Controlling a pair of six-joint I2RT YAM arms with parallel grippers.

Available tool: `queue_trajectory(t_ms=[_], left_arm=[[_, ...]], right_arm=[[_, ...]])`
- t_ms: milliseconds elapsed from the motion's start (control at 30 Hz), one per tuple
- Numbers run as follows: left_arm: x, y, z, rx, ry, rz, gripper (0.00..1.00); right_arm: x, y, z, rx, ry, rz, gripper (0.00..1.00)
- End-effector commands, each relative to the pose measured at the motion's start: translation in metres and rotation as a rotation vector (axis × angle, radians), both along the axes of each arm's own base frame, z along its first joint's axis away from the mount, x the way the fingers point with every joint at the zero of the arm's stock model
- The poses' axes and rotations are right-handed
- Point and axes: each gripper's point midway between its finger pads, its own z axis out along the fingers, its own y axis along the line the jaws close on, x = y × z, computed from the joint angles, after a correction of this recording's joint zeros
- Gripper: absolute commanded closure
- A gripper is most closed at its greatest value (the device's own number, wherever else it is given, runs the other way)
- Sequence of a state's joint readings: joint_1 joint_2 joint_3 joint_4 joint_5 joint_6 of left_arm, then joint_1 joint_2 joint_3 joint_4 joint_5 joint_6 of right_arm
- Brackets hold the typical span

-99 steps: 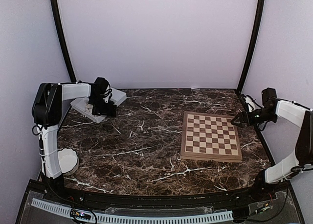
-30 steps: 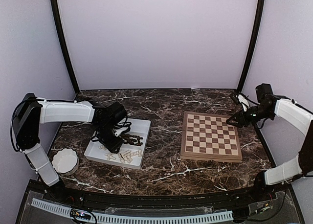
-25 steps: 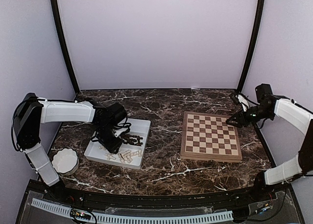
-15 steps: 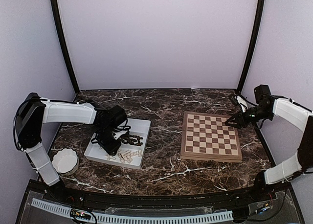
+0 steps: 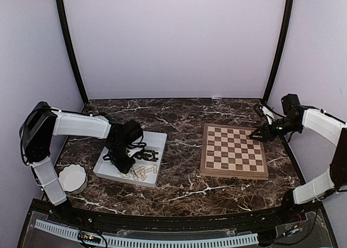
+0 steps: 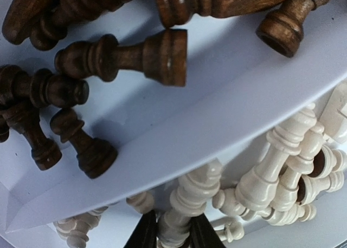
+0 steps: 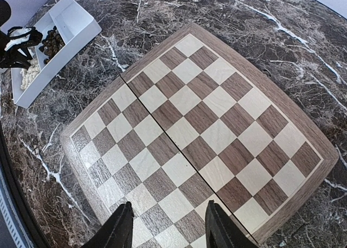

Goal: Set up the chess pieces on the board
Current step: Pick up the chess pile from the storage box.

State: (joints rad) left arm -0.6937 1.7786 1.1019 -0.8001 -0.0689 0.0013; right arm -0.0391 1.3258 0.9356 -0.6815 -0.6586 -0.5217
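White rectangular tray (image 5: 156, 143) on the left half of the table (image 5: 179, 123), skewed to the edges. White scalloped bowl (image 5: 72, 177) near the near-left corner, close to the tray but apart from it. Table is dark brown marble with white veins. Plain lavender walls (image 5: 173, 42) on three sides. Black poles (image 5: 68, 42) rise from the far corners. White perforated strip (image 5: 162, 240) runs along the near edge.

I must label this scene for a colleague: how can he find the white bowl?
On the dark marble table, look at the near left corner, by the left arm's base. The white scalloped bowl sits there, round, unlike the white rectangular tray beside it.
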Motion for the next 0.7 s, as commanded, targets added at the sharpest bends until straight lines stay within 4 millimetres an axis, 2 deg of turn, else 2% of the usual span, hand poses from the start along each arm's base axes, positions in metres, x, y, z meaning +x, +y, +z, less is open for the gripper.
queue_trajectory(t_ms=[0, 200, 300, 333, 367, 400, 433, 467, 533, 667], left_arm=[[0.000, -0.001, 0.007, -0.012, 0.004, -0.011, 0.79], [0.003, -0.015, 0.056, -0.164, -0.095, 0.038, 0.81], [0.003, -0.023, 0.081, -0.275, -0.171, 0.039, 0.83], [0.003, -0.027, 0.080, -0.312, -0.183, 0.035, 0.83], [0.002, -0.030, 0.089, -0.357, -0.207, 0.030, 0.83], [0.002, -0.032, 0.086, -0.384, -0.224, 0.027, 0.84], [0.000, -0.037, 0.094, -0.436, -0.239, 0.017, 0.84], [-0.001, -0.040, 0.090, -0.466, -0.247, 0.018, 0.84], [-0.004, -0.047, 0.097, -0.548, -0.276, 0.016, 0.84], [-0.009, -0.053, 0.098, -0.635, -0.291, 0.024, 0.84]], right_arm=[[0.002, 0.005, 0.013, 0.014, -0.024, 0.017, 0.54], [-0.001, 0.013, 0.032, 0.011, -0.065, 0.057, 0.55], [-0.007, 0.043, 0.044, 0.020, -0.075, 0.156, 0.56], [-0.008, 0.055, 0.050, 0.020, -0.085, 0.189, 0.56], [-0.010, 0.067, 0.053, 0.022, -0.091, 0.222, 0.56], [-0.010, 0.078, 0.056, 0.031, -0.095, 0.249, 0.57], [-0.010, 0.090, 0.061, 0.049, -0.101, 0.275, 0.56], [-0.008, 0.102, 0.068, 0.076, -0.099, 0.290, 0.56], [-0.005, 0.128, 0.080, 0.120, -0.097, 0.331, 0.57], [-0.002, 0.187, 0.087, 0.200, -0.019, 0.427, 0.58]])
